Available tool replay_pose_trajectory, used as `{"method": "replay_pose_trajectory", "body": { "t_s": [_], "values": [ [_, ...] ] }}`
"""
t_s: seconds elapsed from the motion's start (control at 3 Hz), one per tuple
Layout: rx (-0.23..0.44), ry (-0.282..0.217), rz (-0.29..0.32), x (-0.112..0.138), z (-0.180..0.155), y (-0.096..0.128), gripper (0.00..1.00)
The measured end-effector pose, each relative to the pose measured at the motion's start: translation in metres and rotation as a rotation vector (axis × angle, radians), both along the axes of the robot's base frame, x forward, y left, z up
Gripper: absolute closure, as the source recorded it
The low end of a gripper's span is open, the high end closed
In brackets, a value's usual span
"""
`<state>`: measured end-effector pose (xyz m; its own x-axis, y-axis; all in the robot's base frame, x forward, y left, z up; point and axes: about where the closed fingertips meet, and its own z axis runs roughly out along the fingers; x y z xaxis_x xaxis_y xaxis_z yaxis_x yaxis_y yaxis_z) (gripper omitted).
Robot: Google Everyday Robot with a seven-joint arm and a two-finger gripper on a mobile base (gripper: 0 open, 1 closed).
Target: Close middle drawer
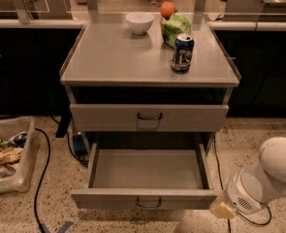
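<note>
The middle drawer [145, 198] is pulled far out of the grey cabinet and is empty inside, with a small dark bar handle [149, 204] at the centre of its front. My white arm [268, 176] comes in from the lower right. My gripper [222, 210] shows as a beige tip at the right end of the drawer's front, at or just in front of the corner. The taller-fronted drawer [149, 117] above is nearly shut.
On the cabinet top [108, 57] stand a white bowl [139, 22], a green bag [175, 28] with an orange [167, 8] behind it, and a blue can [182, 53]. A bin of clutter [7, 154] and a black cable [43, 178] lie on the floor at left.
</note>
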<state>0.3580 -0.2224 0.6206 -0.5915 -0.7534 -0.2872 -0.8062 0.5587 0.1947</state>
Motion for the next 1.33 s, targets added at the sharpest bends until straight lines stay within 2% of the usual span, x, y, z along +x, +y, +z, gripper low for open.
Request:
{"method": "replay_pose_trajectory", "body": {
  "t_s": [0.33,0.67,1.0,1.33],
  "values": [
    [0.070,0.058,-0.015,-0.016,-0.035,0.016,1.00],
    [0.157,0.096,0.037,-0.026,-0.051,0.044,1.00],
    [0.157,0.096,0.037,-0.027,-0.051,0.044,1.00],
    [0.195,0.113,-0.004,-0.036,-0.071,0.054,1.00]
  ]
}}
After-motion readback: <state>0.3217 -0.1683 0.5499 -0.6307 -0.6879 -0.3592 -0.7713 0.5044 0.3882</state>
